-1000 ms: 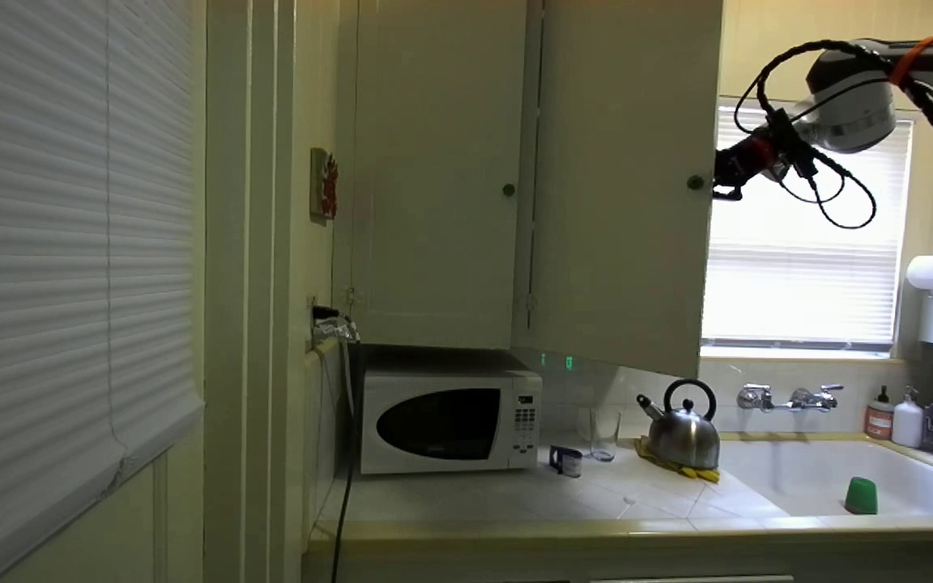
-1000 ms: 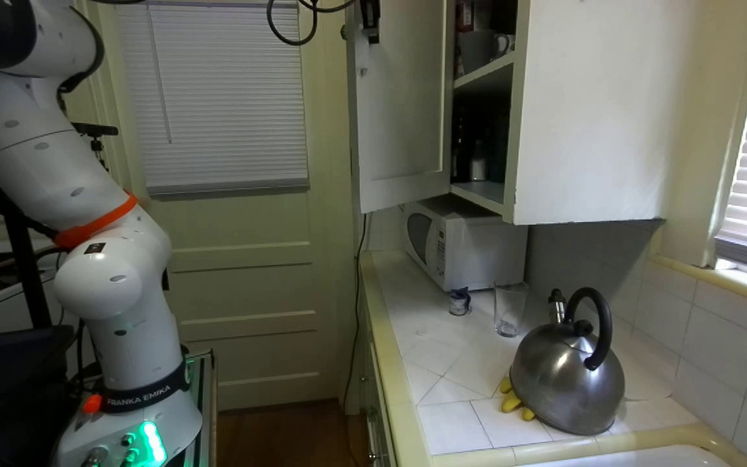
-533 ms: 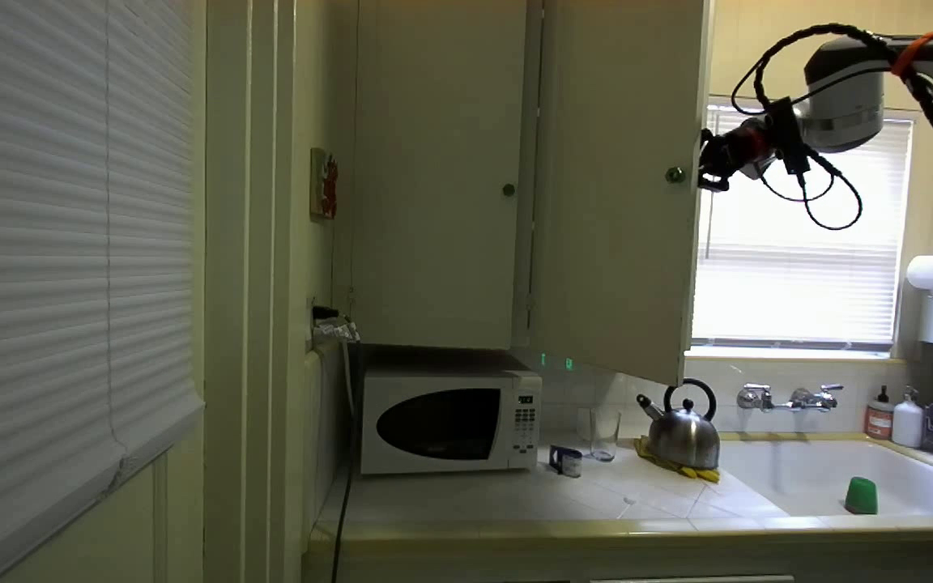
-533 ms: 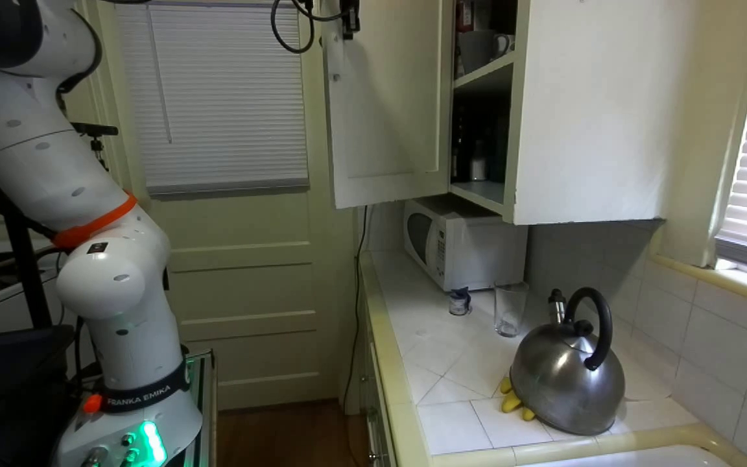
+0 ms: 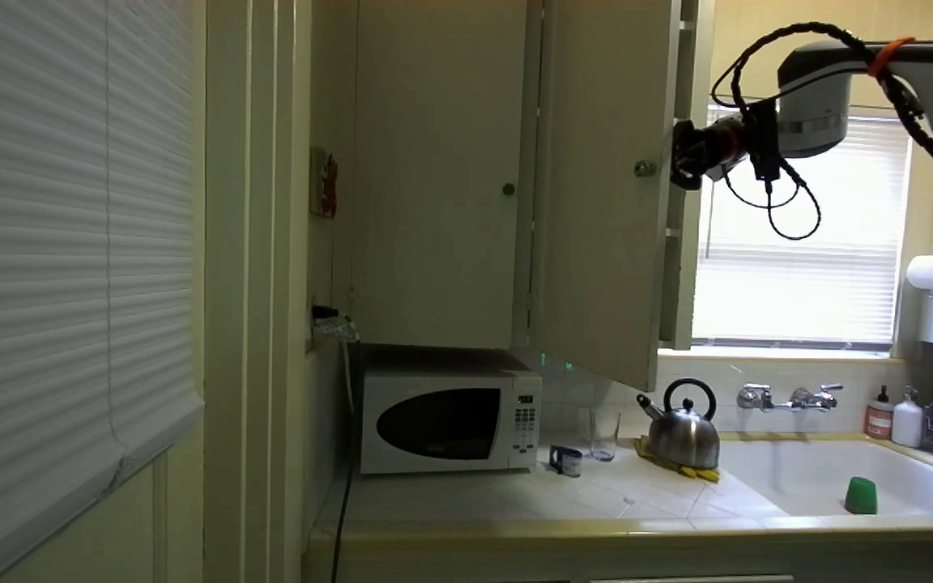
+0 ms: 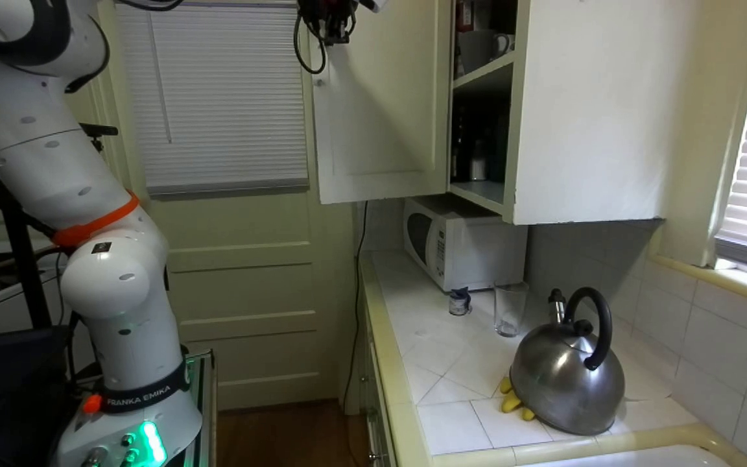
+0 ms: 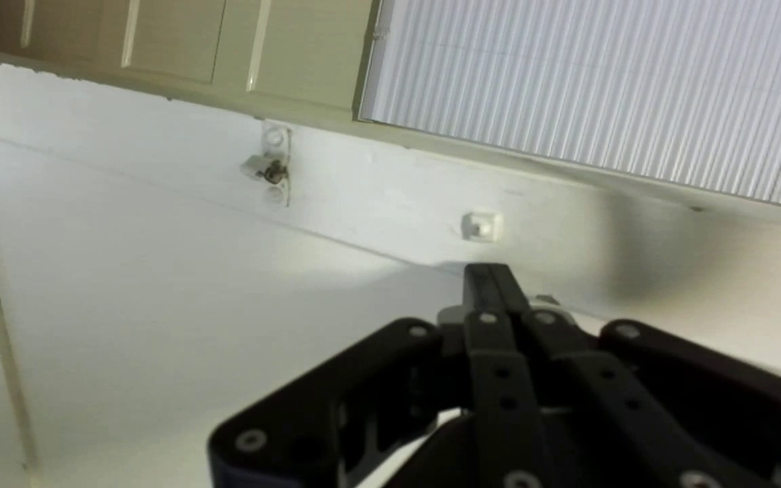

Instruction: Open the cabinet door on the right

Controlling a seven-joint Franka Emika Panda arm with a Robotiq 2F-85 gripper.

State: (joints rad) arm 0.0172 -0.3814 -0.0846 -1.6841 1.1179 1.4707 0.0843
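The cream cabinet door (image 5: 600,210) stands swung well outward from its cabinet. Its small round knob (image 5: 645,168) faces away from my gripper. In an exterior view the door's inner face (image 6: 386,123) and the shelves behind it show. My gripper (image 5: 683,155) is at the door's free edge, on the inner side, with its tips partly hidden by the door. In the wrist view the gripper (image 7: 489,271) is shut with nothing between the fingers. It points at the door's inner face (image 7: 180,271), below a small white catch (image 7: 482,226). Whether the tips touch the door, I cannot tell.
A matching cream door (image 5: 438,178) beside it is shut. A white microwave (image 5: 450,421), a mug (image 5: 566,461), a glass (image 5: 605,433) and a steel kettle (image 5: 683,433) stand on the counter below. Cups (image 6: 477,48) sit on the cabinet's upper shelf.
The door has swung further outward, and the cabinet's inner shelf edges now show past its free edge. My gripper has moved along with the door's edge, leftward in an exterior view.
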